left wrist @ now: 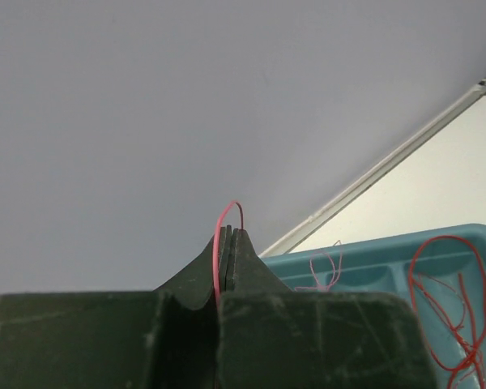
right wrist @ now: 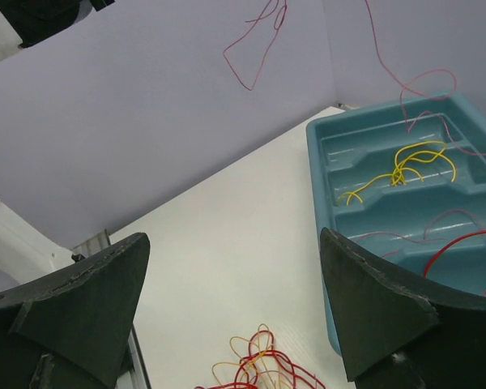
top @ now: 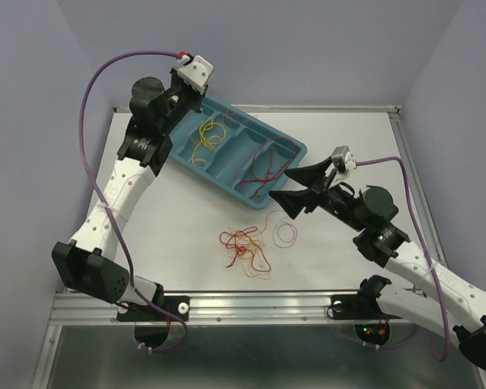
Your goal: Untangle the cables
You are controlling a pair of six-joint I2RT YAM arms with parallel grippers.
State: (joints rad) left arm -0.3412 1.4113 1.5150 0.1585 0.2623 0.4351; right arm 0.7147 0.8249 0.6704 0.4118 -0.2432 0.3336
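The left gripper point(left wrist: 229, 237) is pinching a thin red cable point(left wrist: 232, 203) in closed jaws up by the tray point(top: 296, 148), likely for sorting by colour. The right gripper point(right wrist: 233, 239) is hovering, jaws wide, near the tangle point(top: 245, 247) on the desk point(top: 178, 219), seemingly readying another pick.

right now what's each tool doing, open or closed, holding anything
Left tool: closed on a thin red cable.
Right tool: open, holding nothing.
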